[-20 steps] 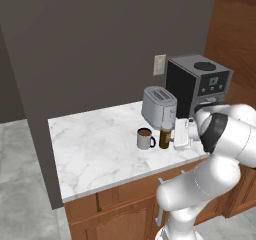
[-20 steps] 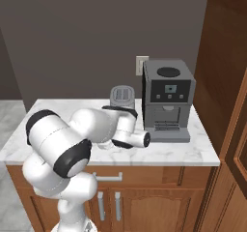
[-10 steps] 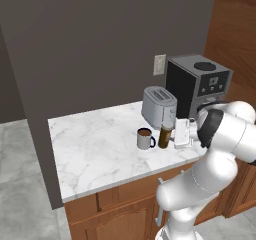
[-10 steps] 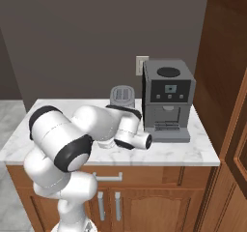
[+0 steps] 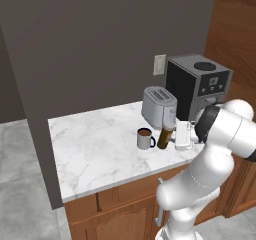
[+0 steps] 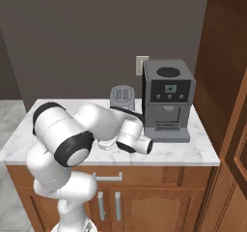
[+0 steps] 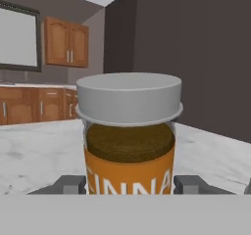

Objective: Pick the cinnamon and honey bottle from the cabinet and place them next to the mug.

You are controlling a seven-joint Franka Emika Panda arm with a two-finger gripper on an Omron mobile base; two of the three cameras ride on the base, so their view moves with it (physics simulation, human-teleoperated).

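Cinnamon (image 7: pixel 129 141) tilted between the fingertips (image 7: pixel 68 184) of the gripper (image 7: pixel 129 186), grasped as before, position unchanged beside the mug (image 5: pixel 145 138) on the counter (image 5: pixel 95 149); release pending, honey bottle outstanding.

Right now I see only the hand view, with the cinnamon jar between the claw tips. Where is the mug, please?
Observer: In the left base view the mug stands on the marble counter, close beside the cinnamon, on the side away from the arm.
Operator: Does the jar stand on the counter?
Observer: It looks so. Its bottom is level with the mug's bottom, but I cannot confirm contact.
Operator: What is behind them?
Observer: A silver toaster is right behind them, with a black coffee machine next to it.
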